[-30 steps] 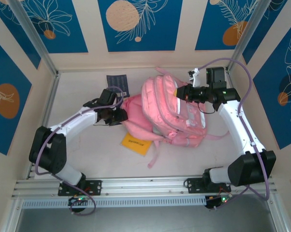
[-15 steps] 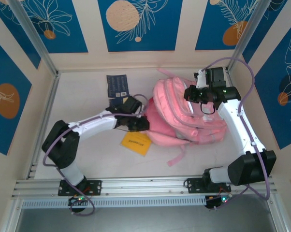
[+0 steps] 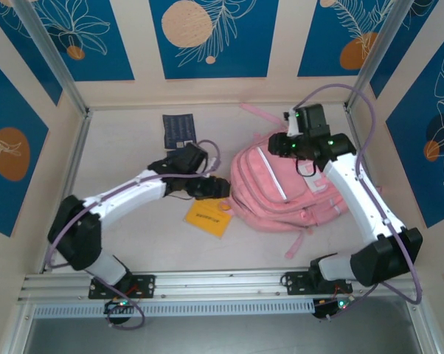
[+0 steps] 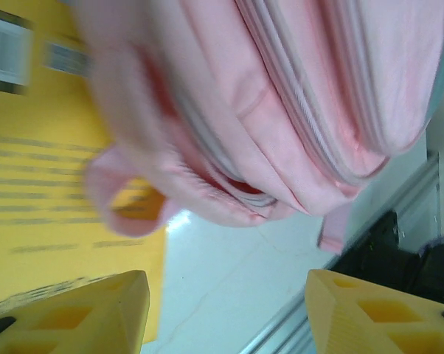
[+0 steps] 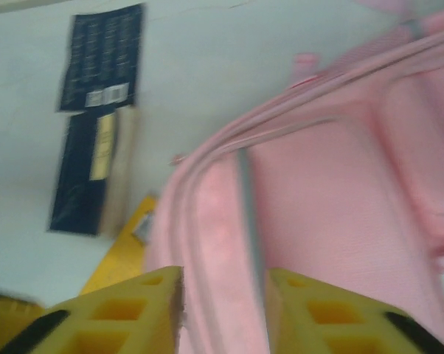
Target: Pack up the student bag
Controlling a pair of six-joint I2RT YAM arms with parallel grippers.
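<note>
Student bag (image 3: 281,193) lies flat on the white table (image 3: 122,158), right of centre, front pockets and a pale strip facing up, straps trailing toward the near edge and the far wall. Left tool (image 3: 220,187) is held well above the table at the bag's left edge, over a yellow booklet (image 3: 207,219) that lies on the table touching the bag's near-left corner. Left wrist view: both yellow fingers (image 4: 67,313) stand wide apart, nothing between them; bag (image 4: 281,110) and a small pink fabric loop lie ahead, booklet (image 4: 30,184) to the left. Left tool is open. Right tool (image 3: 279,144) is over the bag's far end. Right wrist view: fingers (image 5: 122,313) are narrowly parted, with pink fabric and a grey strip of the bag (image 5: 340,199) seen through the gap beyond the tips; no fabric appears clamped, though the picture is blurred. A dark blue booklet (image 3: 179,130) lies flat near the far wall, apart from the bag.
</note>
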